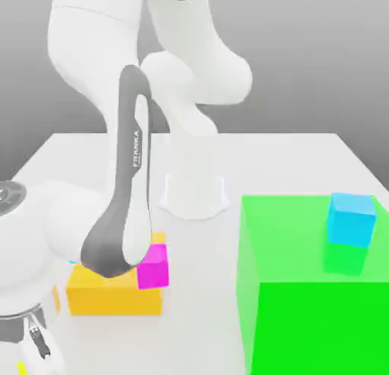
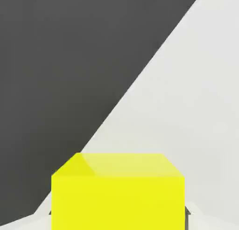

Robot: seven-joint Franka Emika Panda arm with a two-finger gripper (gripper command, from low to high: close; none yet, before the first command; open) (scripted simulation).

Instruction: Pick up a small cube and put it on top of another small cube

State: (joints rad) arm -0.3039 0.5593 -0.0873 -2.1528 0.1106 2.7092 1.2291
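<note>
One gripper (image 2: 118, 216): at the exterior view's lower left, its fingers closed in on the lemon-yellow cube (image 2: 118, 203), one on either side, open only by the cube's width.
Lemon-yellow cube: held between the fingers; a small part of it appears near the bottom edge of the exterior view, at the left.
Arm (image 1: 95, 31): reaching down toward the exterior view's left, across part of the orange-yellow block (image 1: 114, 302).
Magenta cube (image 1: 153, 268): at the end of the orange-yellow block toward the exterior view's right, overlapping it in view; whether it rests on it, I cannot tell.
Cyan cube (image 1: 350, 220): on top of the large green block (image 1: 323, 328), at the exterior view's right.
Cyan sliver (image 1: 73, 262): just beside the arm, mostly hidden.
Hand view background: dark grey and pale areas meeting along a slanting edge behind the held cube.
</note>
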